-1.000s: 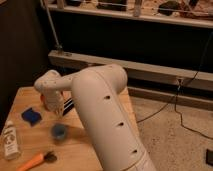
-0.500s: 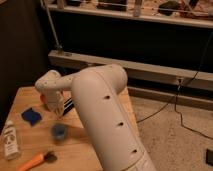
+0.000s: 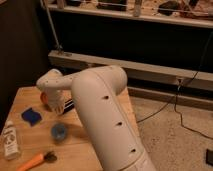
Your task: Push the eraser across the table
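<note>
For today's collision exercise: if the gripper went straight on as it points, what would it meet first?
Probably the table, right beside the eraser: the shut gripper points down at it. Depth is unclear.

table (image 3: 30, 134): stood at the left, bearing all below.
gripper (image 3: 59, 106): hung low over the table's middle, toward the back.
eraser (image 3: 69, 104): lay on the table just right of the gripper, partly hidden by the arm (image 3: 105, 115).
bowl (image 3: 44, 98): sat behind the gripper, to its left.
sponge block (image 3: 31, 116): lay left of the gripper.
round cup (image 3: 59, 131): stood before the gripper.
bottle (image 3: 9, 142): was at the left edge.
brush (image 3: 35, 160): lay at the front, right of the bottle.
</note>
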`<action>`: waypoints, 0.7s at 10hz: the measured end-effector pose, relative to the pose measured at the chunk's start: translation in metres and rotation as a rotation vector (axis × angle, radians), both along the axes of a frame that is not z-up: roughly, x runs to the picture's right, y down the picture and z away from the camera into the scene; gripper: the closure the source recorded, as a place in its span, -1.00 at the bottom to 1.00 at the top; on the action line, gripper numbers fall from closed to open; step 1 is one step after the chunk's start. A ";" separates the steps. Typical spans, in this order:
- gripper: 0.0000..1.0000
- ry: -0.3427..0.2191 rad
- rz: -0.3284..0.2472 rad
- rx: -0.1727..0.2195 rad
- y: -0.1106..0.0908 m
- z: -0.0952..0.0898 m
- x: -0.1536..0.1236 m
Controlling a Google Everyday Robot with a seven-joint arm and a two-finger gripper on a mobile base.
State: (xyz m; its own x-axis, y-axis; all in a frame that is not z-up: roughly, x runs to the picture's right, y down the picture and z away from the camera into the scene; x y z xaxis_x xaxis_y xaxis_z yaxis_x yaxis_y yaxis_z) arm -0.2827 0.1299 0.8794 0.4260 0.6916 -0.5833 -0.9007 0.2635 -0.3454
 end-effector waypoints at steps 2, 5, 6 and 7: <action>1.00 0.037 -0.011 0.005 -0.001 0.004 0.016; 1.00 0.139 0.014 0.065 -0.027 0.013 0.061; 1.00 0.161 0.031 0.090 -0.038 0.014 0.071; 1.00 0.195 0.070 0.128 -0.056 0.013 0.086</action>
